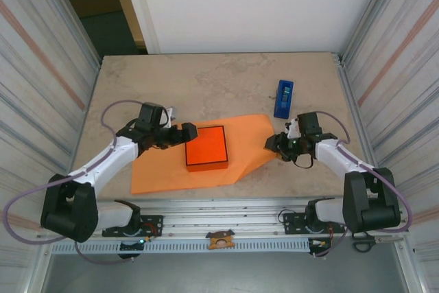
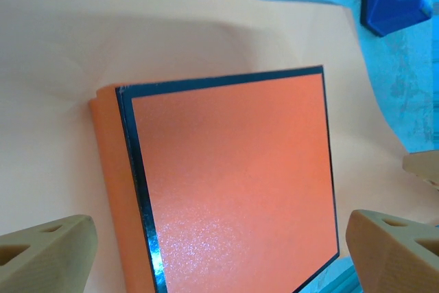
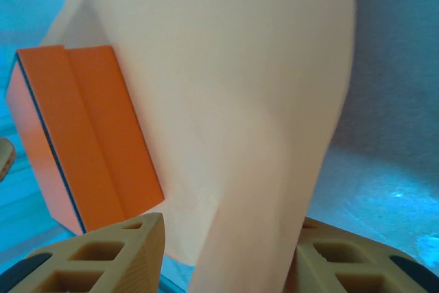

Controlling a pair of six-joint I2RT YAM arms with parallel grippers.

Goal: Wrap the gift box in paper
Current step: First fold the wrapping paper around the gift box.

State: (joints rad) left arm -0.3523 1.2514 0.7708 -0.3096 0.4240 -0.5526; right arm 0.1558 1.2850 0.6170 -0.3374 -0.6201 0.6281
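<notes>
The gift box (image 1: 207,146) is a flat orange-red square with black edges, lying on the lighter orange paper (image 1: 164,173). My left gripper (image 1: 186,133) is at the box's upper left corner. In the left wrist view the gripper (image 2: 219,228) is open wide, its tan fingers (image 2: 48,252) standing to either side of the box (image 2: 233,176). My right gripper (image 1: 272,144) is at the paper's right corner. In the right wrist view a raised fold of paper (image 3: 226,66) runs between its jaws (image 3: 232,228). The right finger (image 3: 343,259) is against the fold; a gap remains at the left one.
A blue tape dispenser (image 1: 283,98) lies on the stone-patterned table (image 1: 226,80) behind the right gripper and past the paper's far right edge. Metal-framed walls close both sides, and a rail runs along the near edge.
</notes>
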